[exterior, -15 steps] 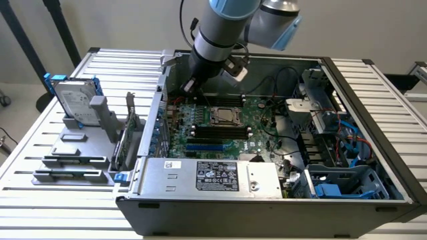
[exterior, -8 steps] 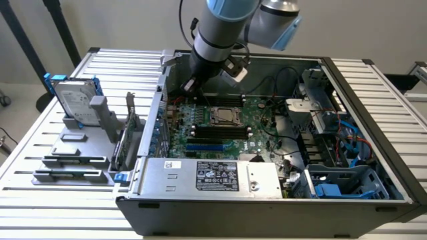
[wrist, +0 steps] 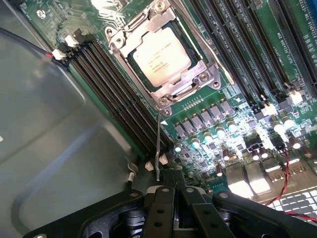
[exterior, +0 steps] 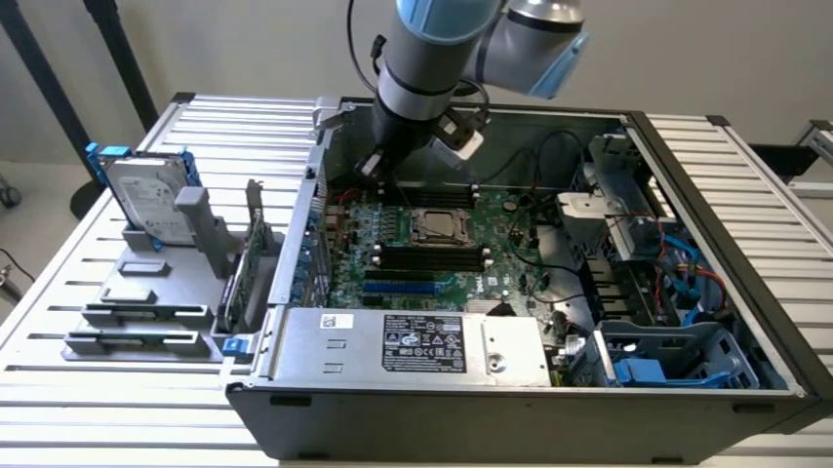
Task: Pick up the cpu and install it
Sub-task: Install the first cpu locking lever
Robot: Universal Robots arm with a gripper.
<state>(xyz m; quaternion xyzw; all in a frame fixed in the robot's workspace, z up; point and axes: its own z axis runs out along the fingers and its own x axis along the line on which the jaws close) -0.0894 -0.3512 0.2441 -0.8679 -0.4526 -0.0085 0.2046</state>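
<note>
Gripper (wrist: 174, 184) closed narrow, tip beside thin latch lever (wrist: 158, 144); cpu (wrist: 161, 55) lay seated in socket (wrist: 197, 73), straight ahead along lever.

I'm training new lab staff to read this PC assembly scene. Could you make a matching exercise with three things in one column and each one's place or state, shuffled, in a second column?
Things
1. small square silver-grey cpu
2. silver hard drive with blue side rails
3. black gripper

Places or states
A. upright in the grey plastic holder, outside the open computer case
B. shut, over the green motherboard
C. lying flat inside the metal socket frame

Pairs: 1-C, 2-A, 3-B
</note>
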